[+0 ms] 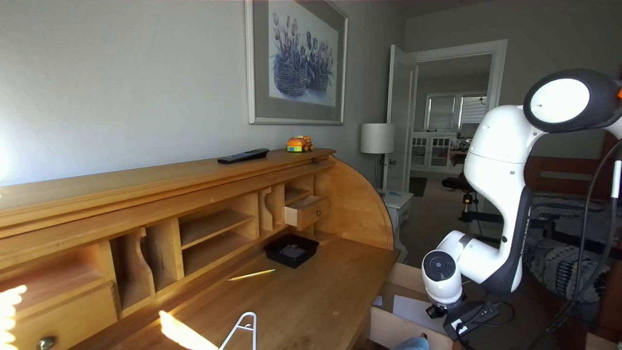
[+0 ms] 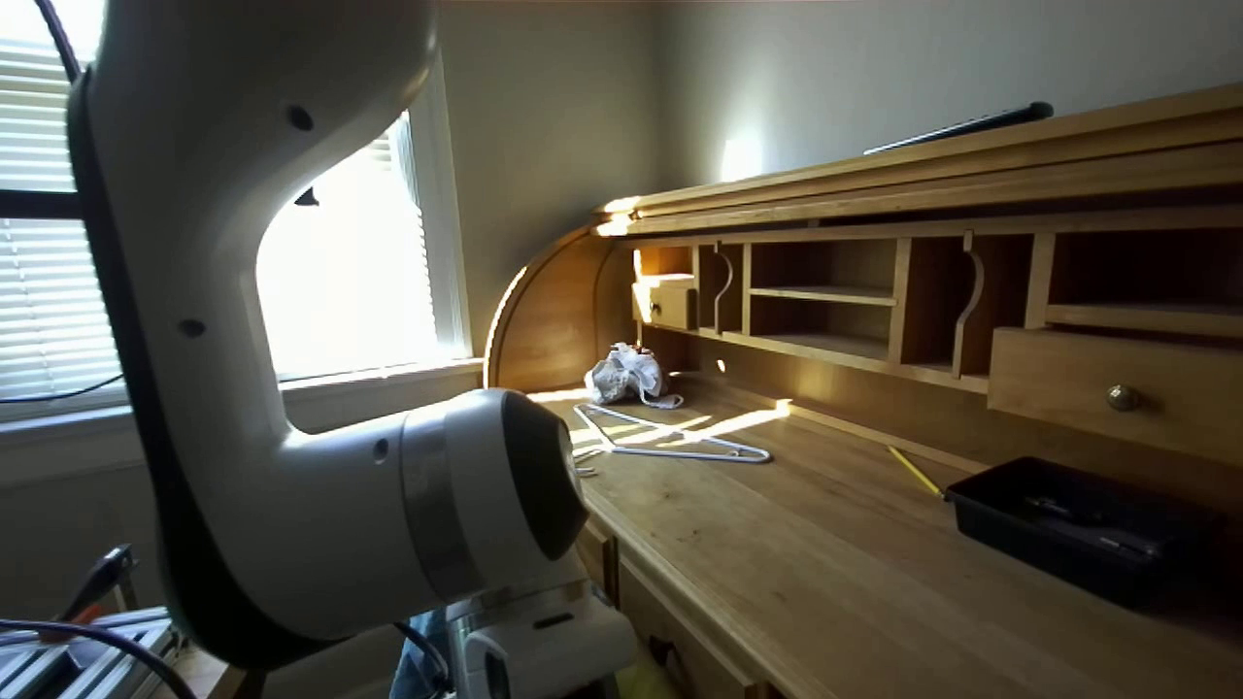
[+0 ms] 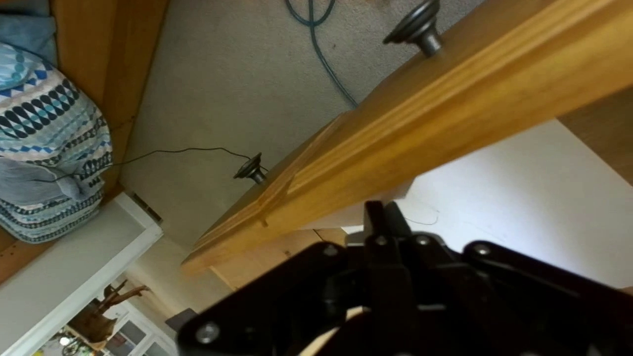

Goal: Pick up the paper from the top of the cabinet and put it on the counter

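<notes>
The cabinet (image 1: 364, 199) is a honey-coloured roll-top desk with cubbyholes and small drawers, seen in both exterior views (image 2: 777, 505). A white sheet of paper (image 1: 413, 310) lies flat in a pulled-out lower drawer (image 1: 401, 335). In the wrist view the paper (image 3: 514, 198) fills the right side, behind the drawer's wooden front (image 3: 395, 158). My gripper (image 3: 384, 210) points into the drawer, its fingertips together beside the front panel and over the paper's edge. No paper shows between the fingers. In an exterior view the gripper (image 1: 435, 311) is low over the sheet.
On the desk are a black tray (image 1: 291, 250), a yellow pencil (image 1: 251, 275), a white hanger (image 2: 670, 447) and a drawstring bag (image 2: 626, 374). A black remote (image 1: 243, 155) and an orange toy truck (image 1: 299, 144) sit on the top ledge. A small upper drawer (image 1: 306, 213) sticks out.
</notes>
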